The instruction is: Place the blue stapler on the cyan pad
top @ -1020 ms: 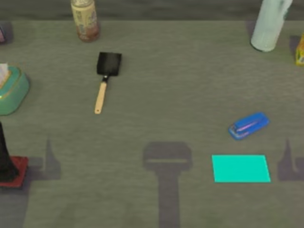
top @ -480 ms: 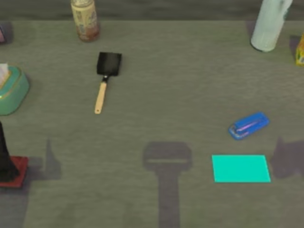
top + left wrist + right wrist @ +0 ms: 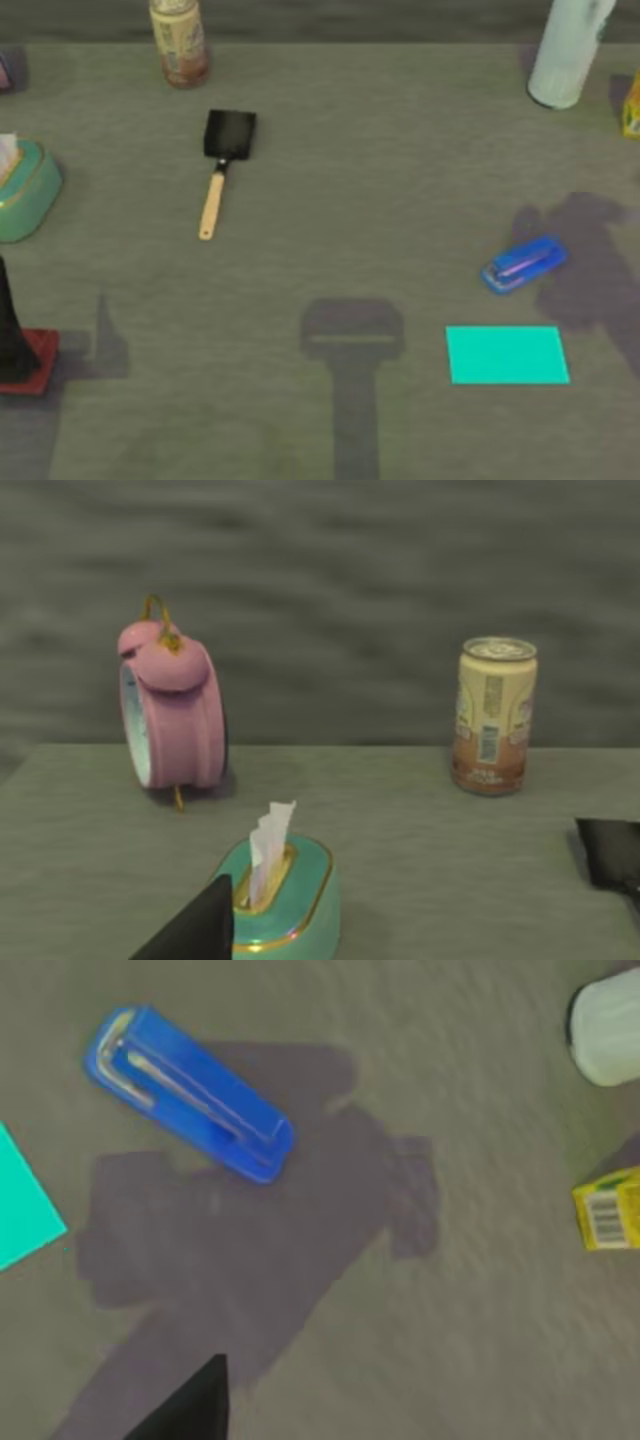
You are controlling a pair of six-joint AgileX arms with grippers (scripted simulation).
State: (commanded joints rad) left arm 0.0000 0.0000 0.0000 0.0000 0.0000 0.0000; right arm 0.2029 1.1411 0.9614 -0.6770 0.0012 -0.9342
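Top view shows a shadow newly spread beside the untouched stapler (image 3: 523, 264), above the pad (image 3: 507, 355): right arm approaching, fingers' state untellable.

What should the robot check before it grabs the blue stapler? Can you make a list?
1. Blue stapler lying free on the table, nothing touching it: ok.
2. Cyan pad bare and ready: ok.
3. Stapler not yet on the pad, a gap between them: ok.
4. Right arm above the stapler: its wrist view looks down on it, ok.
5. Right gripper's opening: cannot tell.
6. Left arm out of the way, over by the tissue box: ok.
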